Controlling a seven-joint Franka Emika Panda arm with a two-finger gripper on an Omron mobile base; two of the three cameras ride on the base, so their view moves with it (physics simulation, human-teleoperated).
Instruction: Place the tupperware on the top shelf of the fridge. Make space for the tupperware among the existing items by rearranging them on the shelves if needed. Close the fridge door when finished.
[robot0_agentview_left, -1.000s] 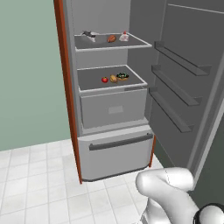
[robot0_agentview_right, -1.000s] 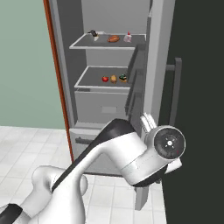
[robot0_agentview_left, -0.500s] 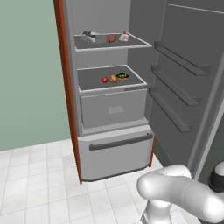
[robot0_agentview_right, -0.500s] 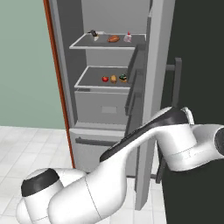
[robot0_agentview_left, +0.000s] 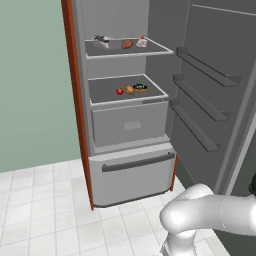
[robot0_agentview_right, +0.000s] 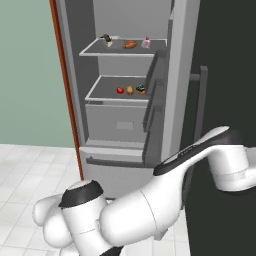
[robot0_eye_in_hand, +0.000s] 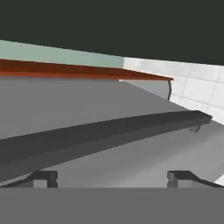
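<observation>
With tupperware (robot0_agentview_left: 103, 40) already on top shelf (robot0_agentview_left: 150, 53) w/ other items, closing step is in hand: gripper (robot0_eye_in_hand: 112, 177), spread wide & empty, faces door handle (robot0_eye_in_hand: 105, 133); next, push door (robot0_agentview_left: 220, 100) shut.

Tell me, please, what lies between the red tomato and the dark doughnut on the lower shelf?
A brown roundish piece lies between the tomato and the doughnut, seen in both base views.
</observation>
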